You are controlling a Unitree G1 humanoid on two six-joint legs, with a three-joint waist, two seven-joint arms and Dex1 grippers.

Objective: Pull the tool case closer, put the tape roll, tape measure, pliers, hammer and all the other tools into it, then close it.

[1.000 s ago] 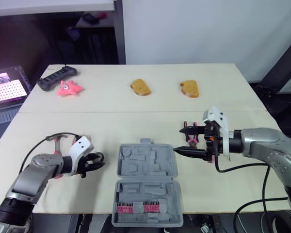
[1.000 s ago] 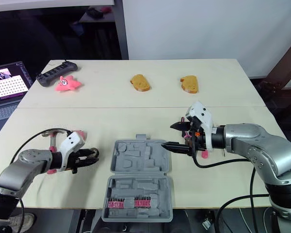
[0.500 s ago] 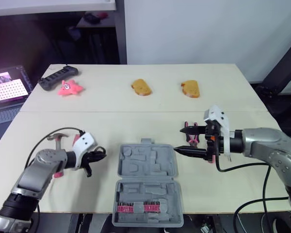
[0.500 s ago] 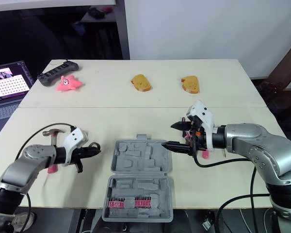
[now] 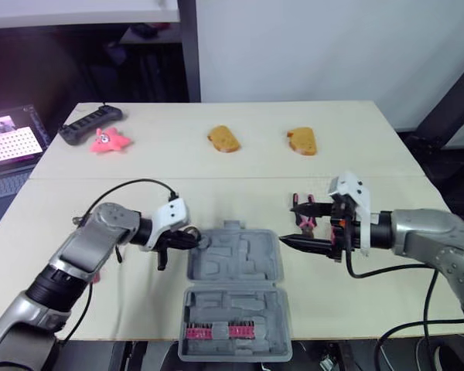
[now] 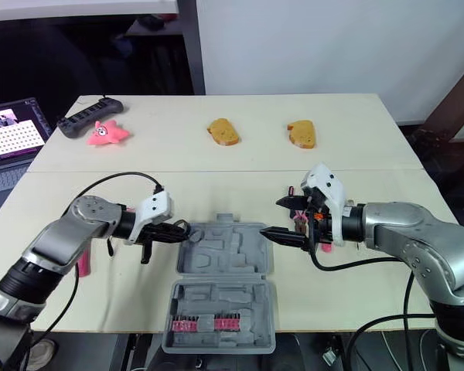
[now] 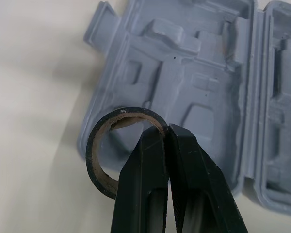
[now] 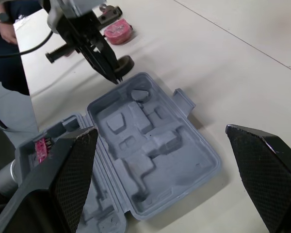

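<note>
At the near middle of the bench point(image 5: 216, 193) lies the grey tool case point(image 5: 236, 267), wide open. Its lid half is the far half. The near half has a row of pink bits point(image 5: 213, 333) in it. All the other slots are bare.

At about 10 o'clock from the case is the left gripper point(image 5: 187, 238). Its jaws are squeezed tight on the wall of the black tape roll point(image 7: 128, 112). The roll hangs over the far left corner of the case. I cannot tell if it touches the case.

At about 2 o'clock from the case is the right gripper point(image 5: 290, 223). Its jaws are spread wide and hold nothing. The lower tip is just beside the right edge of the case. The pliers point(image 5: 305, 224), with pink handles, lie on the bench right behind this gripper.

At 9 o'clock from the case, a pink bit peeks out from under the left arm; it may be the hammer point(image 6: 83, 261) handle. The right wrist view shows the round pink tape measure point(image 8: 117, 33) on the bench beyond the left gripper.
</note>
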